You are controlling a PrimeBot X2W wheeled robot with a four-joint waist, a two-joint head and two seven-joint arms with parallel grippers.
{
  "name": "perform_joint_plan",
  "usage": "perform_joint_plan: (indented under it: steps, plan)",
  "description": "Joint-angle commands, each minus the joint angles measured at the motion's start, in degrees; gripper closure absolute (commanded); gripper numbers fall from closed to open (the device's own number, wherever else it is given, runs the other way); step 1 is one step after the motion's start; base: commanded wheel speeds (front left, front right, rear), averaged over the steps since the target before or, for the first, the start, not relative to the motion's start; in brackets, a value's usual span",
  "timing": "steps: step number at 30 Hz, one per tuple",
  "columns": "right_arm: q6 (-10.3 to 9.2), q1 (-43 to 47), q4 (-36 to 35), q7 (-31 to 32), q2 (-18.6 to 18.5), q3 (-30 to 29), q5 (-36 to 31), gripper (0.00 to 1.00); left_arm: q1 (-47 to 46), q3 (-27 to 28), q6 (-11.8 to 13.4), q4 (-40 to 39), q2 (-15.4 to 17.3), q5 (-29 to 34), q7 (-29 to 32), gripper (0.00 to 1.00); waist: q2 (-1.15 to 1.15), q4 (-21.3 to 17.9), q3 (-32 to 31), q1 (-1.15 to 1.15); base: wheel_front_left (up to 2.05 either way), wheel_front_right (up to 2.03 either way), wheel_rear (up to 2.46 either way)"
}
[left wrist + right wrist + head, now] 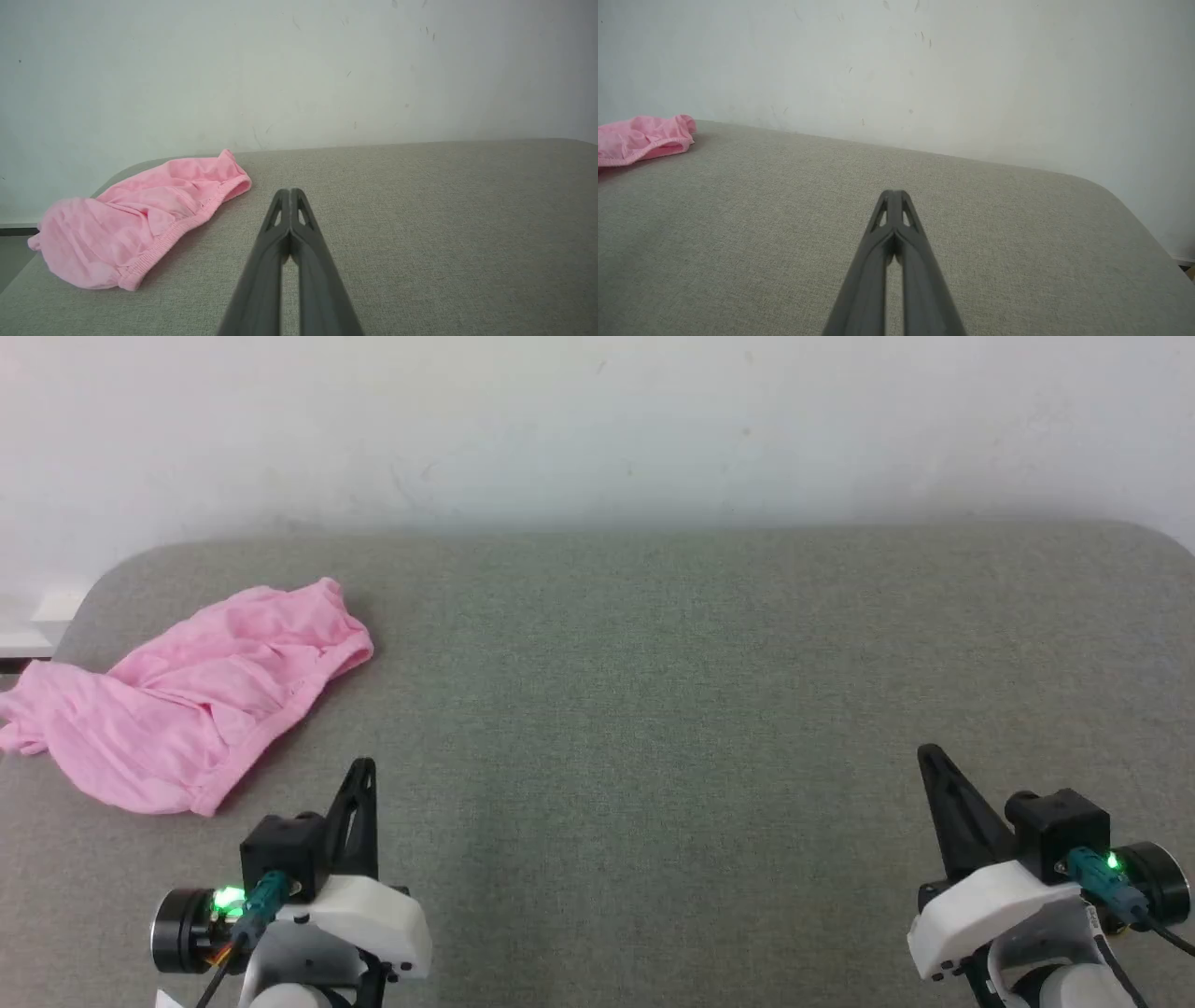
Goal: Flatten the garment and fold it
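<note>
The garment (187, 700) is a light pink crumpled heap on the far left of the grey table (653, 691), partly draped over its left edge. Its gathered hem band faces the middle of the table in the left wrist view, where the garment (135, 224) lies left of my fingers. My left gripper (362, 767) sits shut at the lower left, a short way right of and nearer than the cloth, touching nothing. Its tips (290, 191) meet. My right gripper (927, 753) is shut at the lower right, far from the garment (642, 137), tips (892, 192) together.
A pale wall (597, 420) rises right behind the table's far edge. The table has rounded far corners, and its left edge runs under the garment. A white ledge (28, 616) shows beyond the left corner.
</note>
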Motion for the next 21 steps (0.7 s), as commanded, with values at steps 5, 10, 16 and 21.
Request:
perform_joint_plan:
  steps: [5,10,16,21]
  plan:
    - [-0.05,-0.41,-0.39,0.03,0.13,-0.02,-0.42,1.0,0.3,0.19,-0.1,-0.32,-0.14,0.37,-0.01,1.0,0.0,0.0,0.0,0.0,0.0,0.0,0.0]
    - [-0.05,-0.41,-0.39,0.03,0.13,-0.02,-0.42,1.0,0.3,0.19,-0.1,-0.32,-0.14,0.37,-0.01,1.0,0.0,0.0,0.0,0.0,0.0,0.0,0.0]
    - [-0.05,-0.41,-0.39,0.03,0.13,-0.02,-0.42,1.0,0.3,0.19,-0.1,-0.32,-0.14,0.37,-0.01,1.0,0.0,0.0,0.0,0.0,0.0,0.0,0.0]
    - [-0.05,-0.41,-0.39,0.03,0.13,-0.02,-0.42,1.0,0.3,0.19,-0.1,-0.32,-0.14,0.37,-0.01,1.0,0.0,0.0,0.0,0.0,0.0,0.0,0.0]
